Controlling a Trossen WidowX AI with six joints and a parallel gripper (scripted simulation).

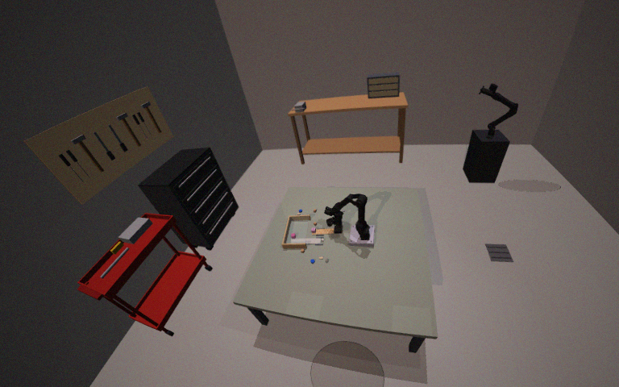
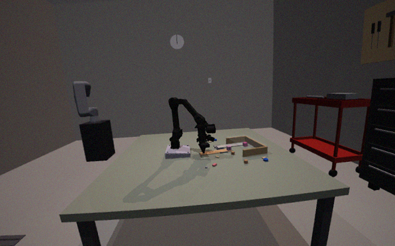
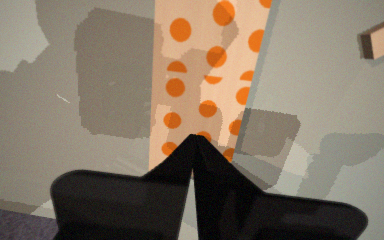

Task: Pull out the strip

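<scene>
An orange-dotted strip (image 1: 325, 231) (image 2: 217, 152) (image 3: 210, 65) extends from the wooden frame towards the arm's base. A pink cube (image 1: 313, 230) (image 2: 229, 147) is at its far end; whether it rests on the strip is too small to tell. A white strip (image 1: 306, 240) (image 2: 233, 145) lies beside it, partly inside the frame, with another pink cube (image 1: 293, 235) (image 2: 245, 144) by its far end. No label is readable. My gripper (image 1: 337, 231) (image 2: 203, 152) (image 3: 195, 140) is shut and empty, its tips down at the dotted strip near its close end.
A three-sided wooden frame (image 1: 286, 231) (image 2: 256, 151) stands around the strips' far part. Small blue pieces (image 1: 312, 261) (image 2: 265, 159), brown blocks (image 1: 302, 250) (image 2: 245, 161) and a red piece (image 2: 214, 165) lie around on the table (image 1: 365, 292) (image 2: 178, 184).
</scene>
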